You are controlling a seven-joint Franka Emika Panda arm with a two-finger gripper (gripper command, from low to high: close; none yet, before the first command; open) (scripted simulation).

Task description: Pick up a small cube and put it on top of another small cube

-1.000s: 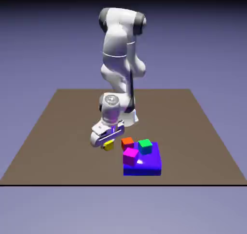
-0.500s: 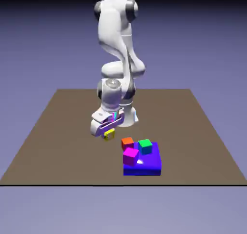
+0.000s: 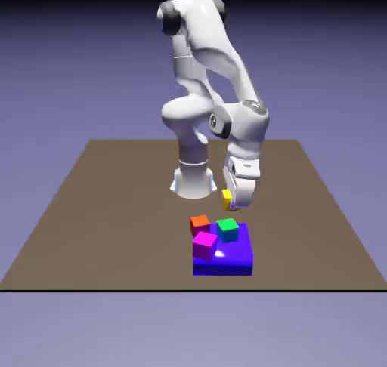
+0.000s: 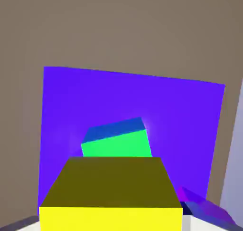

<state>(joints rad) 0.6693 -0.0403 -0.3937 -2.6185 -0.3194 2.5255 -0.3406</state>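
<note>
pincer [image 3: 231, 206] was clamped on the yellow cube [image 3: 226, 200], held up at about 12 o'clock of the green cube [image 3: 227, 230] in the exterior view. green one sat skewed to the grip, so imo an off-centre release could've tipped yellow onto the blue block [image 3: 223, 267].

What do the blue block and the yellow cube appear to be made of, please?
Blue block: perhaps glossy plastic, as a white highlight shows on it and its edges look rounded. Yellow cube: maybe matte plastic or painted wood; its faces are flat, evenly coloured and show no grain, which leaves it open.
</note>
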